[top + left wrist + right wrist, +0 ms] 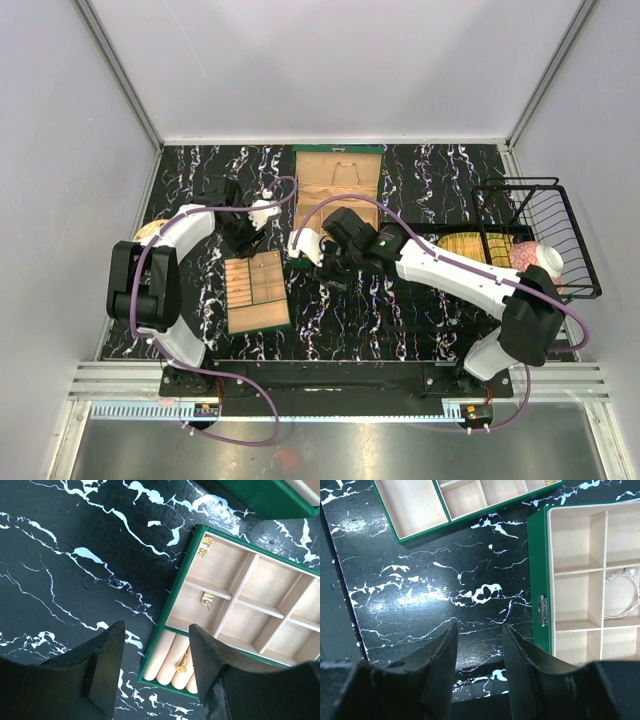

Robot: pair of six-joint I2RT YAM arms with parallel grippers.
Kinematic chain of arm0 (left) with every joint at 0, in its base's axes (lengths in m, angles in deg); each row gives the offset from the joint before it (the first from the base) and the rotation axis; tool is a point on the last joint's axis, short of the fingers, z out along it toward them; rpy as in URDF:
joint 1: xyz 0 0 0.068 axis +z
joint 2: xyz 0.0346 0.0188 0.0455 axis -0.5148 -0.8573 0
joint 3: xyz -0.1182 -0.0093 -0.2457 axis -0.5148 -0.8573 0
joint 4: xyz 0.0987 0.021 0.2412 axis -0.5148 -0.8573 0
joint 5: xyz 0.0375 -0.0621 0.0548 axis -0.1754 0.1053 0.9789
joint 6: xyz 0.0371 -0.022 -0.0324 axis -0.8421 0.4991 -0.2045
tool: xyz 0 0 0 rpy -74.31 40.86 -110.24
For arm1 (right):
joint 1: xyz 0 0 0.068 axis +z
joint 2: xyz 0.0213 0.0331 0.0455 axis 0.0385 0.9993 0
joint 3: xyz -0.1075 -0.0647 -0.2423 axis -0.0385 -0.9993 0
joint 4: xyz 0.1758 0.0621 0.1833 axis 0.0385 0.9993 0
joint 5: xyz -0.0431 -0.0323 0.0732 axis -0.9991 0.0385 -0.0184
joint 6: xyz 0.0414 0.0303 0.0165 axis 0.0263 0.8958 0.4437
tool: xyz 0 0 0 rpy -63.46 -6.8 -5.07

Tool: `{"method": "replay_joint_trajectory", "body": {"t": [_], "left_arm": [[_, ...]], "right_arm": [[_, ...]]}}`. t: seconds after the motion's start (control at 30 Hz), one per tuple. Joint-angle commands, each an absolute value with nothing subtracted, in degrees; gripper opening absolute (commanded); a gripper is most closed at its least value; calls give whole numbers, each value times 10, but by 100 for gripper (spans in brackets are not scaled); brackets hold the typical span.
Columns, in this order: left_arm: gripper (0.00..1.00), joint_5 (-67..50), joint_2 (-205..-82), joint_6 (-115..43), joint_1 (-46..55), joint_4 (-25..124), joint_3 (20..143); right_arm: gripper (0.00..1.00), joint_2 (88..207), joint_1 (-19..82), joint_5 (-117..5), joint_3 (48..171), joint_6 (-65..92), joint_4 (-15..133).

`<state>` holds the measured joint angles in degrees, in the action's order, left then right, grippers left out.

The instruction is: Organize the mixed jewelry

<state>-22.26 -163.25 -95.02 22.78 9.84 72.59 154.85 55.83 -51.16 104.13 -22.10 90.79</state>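
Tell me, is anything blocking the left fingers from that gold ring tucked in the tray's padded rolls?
Nothing visible does. The gold ring sits uncovered in the rolls of the green tray, with only the tray's rim between it and the open left fingers.

The left arm (185, 232) and the right arm (450, 268) share one build: glossy white moulded shells alternating with blocky matte black joint housings (140, 285), each rising from a black base plate (190, 383) at the bench edge. A thin purple cable (245, 443) runs outside each arm (in wide, slack curves). A small green indicator light (381, 239) glows on the right arm's black wrist block. The left gripper (156, 630) and the right gripper (480, 627) each carry two broad, wedge-shaped black fingers (106, 665) with a dull, faintly grainy finish and flat inner faces.
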Motion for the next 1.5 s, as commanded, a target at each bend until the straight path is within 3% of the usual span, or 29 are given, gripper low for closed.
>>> {"method": "replay_joint_trajectory", "body": {"t": [0.0,1.1,1.47], "left_arm": [[56,-194,-1646,-975,215,112,749],[46,-168,-1709,-991,190,125,749],[18,-153,-1710,-967,189,125,739]], "right_arm": [[47,1537,563,-525,1034,-226,890],[45,1521,563,-548,1004,-227,873],[45,1507,563,-562,994,-227,873]]}}
